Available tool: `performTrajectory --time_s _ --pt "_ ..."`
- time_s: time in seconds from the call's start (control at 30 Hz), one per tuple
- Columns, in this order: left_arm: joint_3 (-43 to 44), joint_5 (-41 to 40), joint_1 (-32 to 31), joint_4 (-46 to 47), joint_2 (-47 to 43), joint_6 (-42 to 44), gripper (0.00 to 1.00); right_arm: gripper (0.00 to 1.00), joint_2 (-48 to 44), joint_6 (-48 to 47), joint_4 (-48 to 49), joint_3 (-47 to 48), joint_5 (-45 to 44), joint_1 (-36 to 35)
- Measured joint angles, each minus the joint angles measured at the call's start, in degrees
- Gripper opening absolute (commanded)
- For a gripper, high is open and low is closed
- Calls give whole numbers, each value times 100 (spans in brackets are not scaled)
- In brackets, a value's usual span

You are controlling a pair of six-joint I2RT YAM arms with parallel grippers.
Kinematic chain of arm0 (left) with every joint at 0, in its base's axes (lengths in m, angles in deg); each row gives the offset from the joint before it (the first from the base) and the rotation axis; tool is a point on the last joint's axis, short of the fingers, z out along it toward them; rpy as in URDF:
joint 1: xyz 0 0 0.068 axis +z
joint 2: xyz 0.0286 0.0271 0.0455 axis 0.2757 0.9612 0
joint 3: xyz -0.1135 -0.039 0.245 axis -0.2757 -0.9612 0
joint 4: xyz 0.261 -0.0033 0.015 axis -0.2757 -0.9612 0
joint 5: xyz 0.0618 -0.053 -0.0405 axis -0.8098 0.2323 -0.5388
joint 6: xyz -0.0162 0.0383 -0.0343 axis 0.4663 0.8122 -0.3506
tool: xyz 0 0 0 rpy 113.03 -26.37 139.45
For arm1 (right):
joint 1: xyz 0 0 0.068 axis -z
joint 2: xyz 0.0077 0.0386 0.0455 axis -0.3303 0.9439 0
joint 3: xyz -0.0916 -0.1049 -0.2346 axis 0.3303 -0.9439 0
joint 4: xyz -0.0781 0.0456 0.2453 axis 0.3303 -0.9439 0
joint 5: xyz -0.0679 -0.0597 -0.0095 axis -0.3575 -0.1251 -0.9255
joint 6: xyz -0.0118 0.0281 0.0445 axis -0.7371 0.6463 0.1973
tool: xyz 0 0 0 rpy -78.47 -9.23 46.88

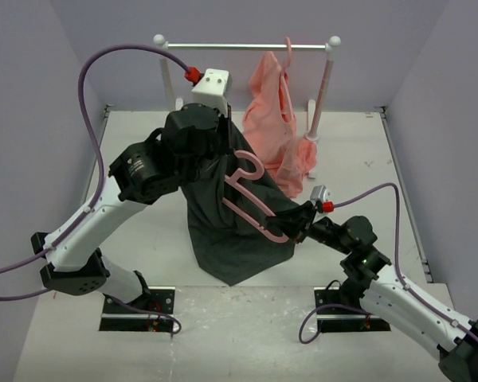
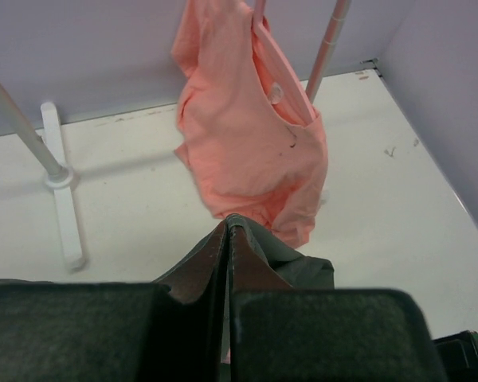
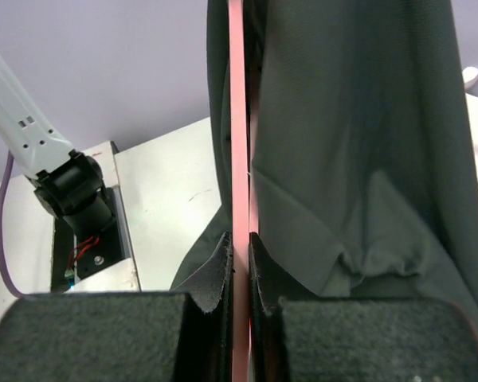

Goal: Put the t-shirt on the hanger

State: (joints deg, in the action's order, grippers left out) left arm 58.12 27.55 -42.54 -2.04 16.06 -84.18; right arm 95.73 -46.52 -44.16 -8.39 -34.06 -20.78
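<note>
Charcoal t-shirt (image 1: 223, 239) held up, draping; pink hanger (image 1: 247, 215) tilted with one end inside it.

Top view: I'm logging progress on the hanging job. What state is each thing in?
t-shirt: lifted, hanging from its pinched top.
hanger: held tilted with one end inside the t-shirt.
left gripper: shut on the t-shirt.
right gripper: shut on the hanger.
pink garment: hanging on the rack.
rack: upright.

The pink garment (image 1: 275, 119) and white rack (image 1: 247, 46) crowd behind the t-shirt (image 1: 223, 231); the table (image 1: 366, 151) lies open at right.
</note>
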Motion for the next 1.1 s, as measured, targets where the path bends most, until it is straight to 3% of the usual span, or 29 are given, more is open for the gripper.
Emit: performTrajectory --time_s 0.3,0.37,0.4,0.43,0.47,0.67,0.8,0.9,1.1 --pt "102 770 133 -63 498 337 1 0 -120 -378 22 49 262 30" --pt "141 1018 216 -107 575 467 58 0 -23 -458 -47 86 346 124" --pt "182 1109 272 -149 611 528 81 0 34 -488 -63 112 377 192" --pt "273 1179 363 -229 651 581 96 0 91 -501 -82 158 441 312" --pt "383 1235 464 -292 690 599 100 0 151 -506 -76 231 559 474" --pt "1048 1304 1404 -437 700 677 100 0 418 -90 680 431 1270 1633" --pt "1132 1484 1955 -376 475 983 98 0 734 213 1124 498 1640 1934" --pt "560 2188 1981 -69 42 1601 99 0 941 378 1248 588 1927 2067" --pt "-1594 4686 1945 368 -1135 4037 99 0 1277 727 1423 1013 2874 2737"
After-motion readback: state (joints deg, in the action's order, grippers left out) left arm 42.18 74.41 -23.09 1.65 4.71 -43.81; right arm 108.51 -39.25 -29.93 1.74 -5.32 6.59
